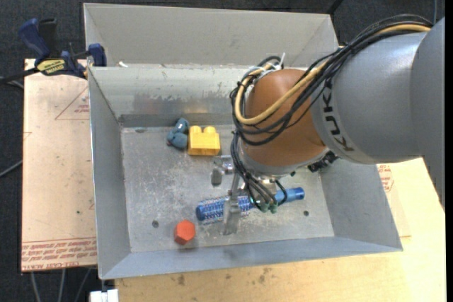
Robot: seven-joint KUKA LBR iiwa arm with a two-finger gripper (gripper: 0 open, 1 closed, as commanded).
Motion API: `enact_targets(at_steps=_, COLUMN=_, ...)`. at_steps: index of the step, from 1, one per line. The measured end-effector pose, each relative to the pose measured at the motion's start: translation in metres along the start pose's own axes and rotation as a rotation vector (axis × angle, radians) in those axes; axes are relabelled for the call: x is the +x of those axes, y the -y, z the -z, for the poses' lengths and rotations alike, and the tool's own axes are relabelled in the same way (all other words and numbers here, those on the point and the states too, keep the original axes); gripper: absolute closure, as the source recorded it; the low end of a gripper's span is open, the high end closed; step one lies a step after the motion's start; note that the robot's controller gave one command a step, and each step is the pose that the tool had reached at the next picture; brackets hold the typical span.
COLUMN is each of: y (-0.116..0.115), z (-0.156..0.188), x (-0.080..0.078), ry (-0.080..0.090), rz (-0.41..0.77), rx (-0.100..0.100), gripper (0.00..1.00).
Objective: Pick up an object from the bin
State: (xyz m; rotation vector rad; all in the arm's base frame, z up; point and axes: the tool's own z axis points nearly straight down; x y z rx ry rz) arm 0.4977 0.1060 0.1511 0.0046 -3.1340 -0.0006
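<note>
Blue ribbed roller between spread fingers

Your arm enters from right, thick grey link slanting down and left. Rounded orange cover caps its end; yellow and black cables loop over its top. Below cover you see gripper, metal, pointing down, reaching lowest at lower-left of cover. Small green and black wires hang beside it.

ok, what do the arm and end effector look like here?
Grey arm, fat and rounded, with black KUKA lettering. A glossy orange dome covers the wrist, with yellow and black cables looped across it. The end effector is slim silvery metal with small wires at its base.
</note>
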Motion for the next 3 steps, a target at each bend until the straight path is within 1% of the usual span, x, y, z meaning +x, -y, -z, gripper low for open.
enact_targets(at_steps=1, y=0.052, z=-0.084, x=-0.022, ry=0.003, rz=-0.127, rx=0.001, gripper=0.00)
enact_targets(at_steps=2, y=0.049, z=-0.082, x=-0.023, ry=0.007, rz=-0.123, rx=-0.001, gripper=1.00)
enact_targets(at_steps=3, y=0.044, z=0.066, x=-0.032, ry=0.016, rz=-0.062, rx=-0.002, gripper=1.00)
